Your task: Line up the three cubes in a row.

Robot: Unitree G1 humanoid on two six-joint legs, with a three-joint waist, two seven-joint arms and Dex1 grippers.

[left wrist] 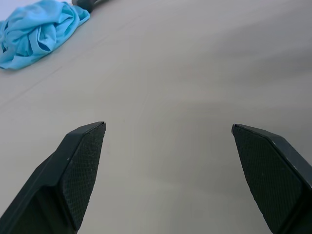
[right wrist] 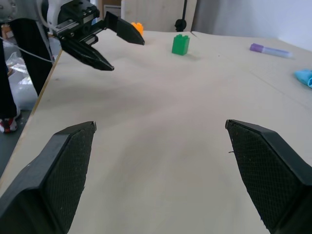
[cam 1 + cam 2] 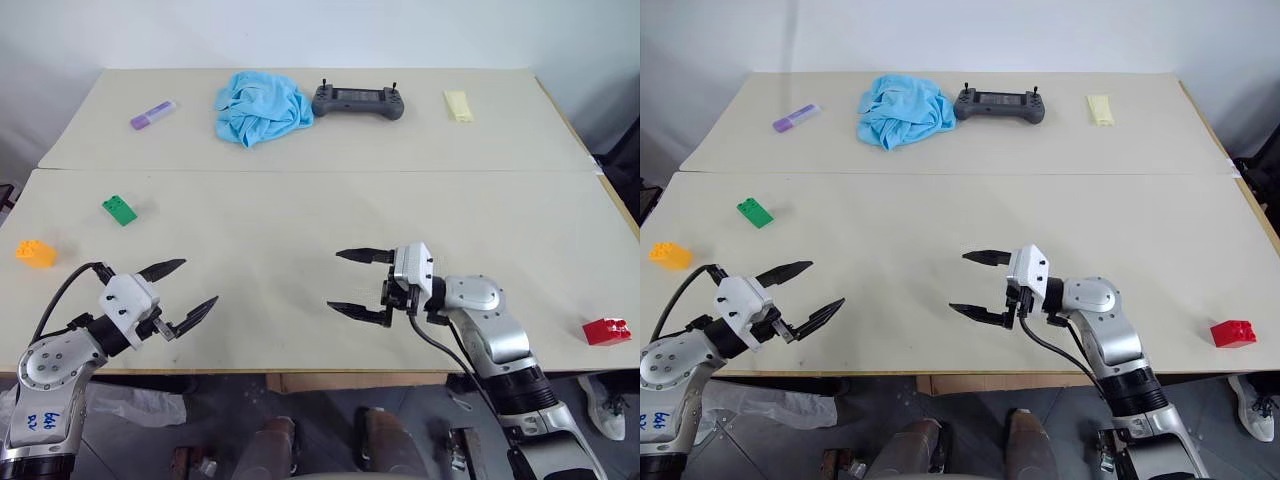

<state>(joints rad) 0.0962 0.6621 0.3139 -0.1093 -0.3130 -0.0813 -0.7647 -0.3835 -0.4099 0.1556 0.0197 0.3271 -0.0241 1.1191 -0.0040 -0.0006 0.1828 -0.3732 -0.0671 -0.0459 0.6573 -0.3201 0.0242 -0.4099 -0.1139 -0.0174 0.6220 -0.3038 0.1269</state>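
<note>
Both eye views look down and forward from above the table [image 3: 300, 220], sharing nearly the same scene. Each wrist view skims low and close over the tabletop; the right wrist view faces the left gripper [image 2: 114, 46], upper left.

A robot test lab: two plain pale tabletops [image 3: 300, 230] pushed together against a bare white wall, a handheld controller [image 3: 358, 101] at the far edge.

Bright, even light washes the pale worktop [image 3: 300, 220], no glare anywhere. Shadows stay soft: a faint one under each pincer, a small dark one beside the green cube [image 3: 119, 209]. Wrist views show a smooth haze across the surface, and the blue cloth [image 1: 36, 31] looks slightly soft.
</note>
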